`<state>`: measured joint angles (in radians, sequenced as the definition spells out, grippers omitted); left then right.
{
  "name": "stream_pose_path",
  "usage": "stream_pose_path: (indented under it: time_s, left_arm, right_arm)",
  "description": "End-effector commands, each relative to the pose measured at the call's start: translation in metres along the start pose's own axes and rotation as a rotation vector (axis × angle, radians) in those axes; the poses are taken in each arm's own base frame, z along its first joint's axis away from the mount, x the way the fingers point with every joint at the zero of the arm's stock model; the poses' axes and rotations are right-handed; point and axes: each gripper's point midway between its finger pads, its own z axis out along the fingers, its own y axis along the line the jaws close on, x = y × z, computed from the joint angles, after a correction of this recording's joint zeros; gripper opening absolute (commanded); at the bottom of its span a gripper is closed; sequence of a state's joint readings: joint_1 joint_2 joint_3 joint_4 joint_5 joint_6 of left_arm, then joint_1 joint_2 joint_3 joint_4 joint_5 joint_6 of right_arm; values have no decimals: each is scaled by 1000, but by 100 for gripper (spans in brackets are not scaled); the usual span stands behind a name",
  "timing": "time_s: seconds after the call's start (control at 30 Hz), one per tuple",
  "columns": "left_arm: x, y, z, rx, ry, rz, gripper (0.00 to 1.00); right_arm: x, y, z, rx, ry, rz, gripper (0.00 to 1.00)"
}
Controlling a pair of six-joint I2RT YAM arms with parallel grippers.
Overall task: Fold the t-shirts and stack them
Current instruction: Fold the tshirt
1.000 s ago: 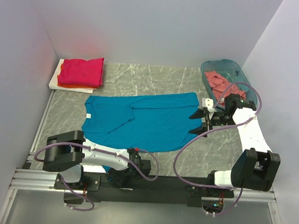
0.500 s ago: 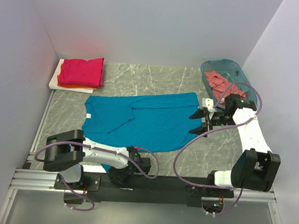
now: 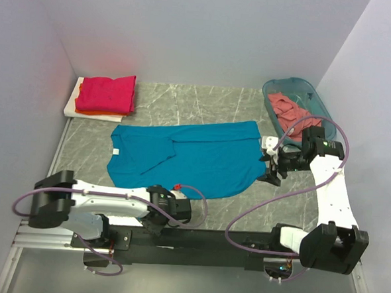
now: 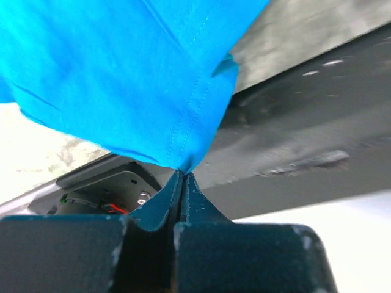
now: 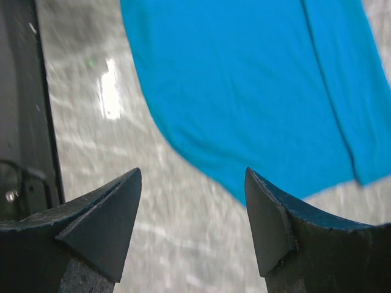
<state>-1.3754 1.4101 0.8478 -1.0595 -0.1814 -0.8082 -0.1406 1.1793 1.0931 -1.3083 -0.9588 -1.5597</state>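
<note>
The teal-blue t-shirt (image 3: 188, 156) lies spread flat in the middle of the table. My left gripper (image 3: 153, 215) sits at the shirt's near edge, shut on a corner of its hem (image 4: 183, 162). My right gripper (image 3: 266, 163) is open and empty just off the shirt's right edge, which fills the top of the right wrist view (image 5: 256, 91). The magenta-red t-shirt (image 3: 107, 92) lies folded on the orange one (image 3: 91, 111) at the far left. The salmon-pink t-shirt (image 3: 285, 107) is bunched in the basket.
The translucent teal basket (image 3: 305, 90) stands at the far right. A flat white board (image 3: 73, 102) lies under the folded stack at the far left. The black mounting rail (image 3: 216, 241) runs along the near edge. Walls close in on three sides.
The left arm has swung out leftward and its gripper has stayed almost in place at the shirt's near hem. The right gripper has moved down and right, nearer the shirt's right edge.
</note>
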Motion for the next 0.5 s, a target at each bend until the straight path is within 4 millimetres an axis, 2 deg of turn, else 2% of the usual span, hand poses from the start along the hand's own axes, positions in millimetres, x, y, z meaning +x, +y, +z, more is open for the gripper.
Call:
stream_pose_path:
  time_s: [0.0, 0.1, 0.2, 0.47]
  left_arm:
    - [-20, -5, -26, 89, -97, -38, 1]
    - [-24, -1, -36, 125, -125, -52, 1]
    - [-24, 17, -41, 83, -125, -98, 1]
    - [-35, 58, -56, 10, -179, -256, 1]
  right_arm:
    - [31, -3, -9, 46, 139, 30, 75]
    - [54, -2, -9, 43, 209, 8, 74]
    - [78, 0, -6, 16, 278, -43, 74]
    - [102, -8, 0, -52, 344, -68, 72]
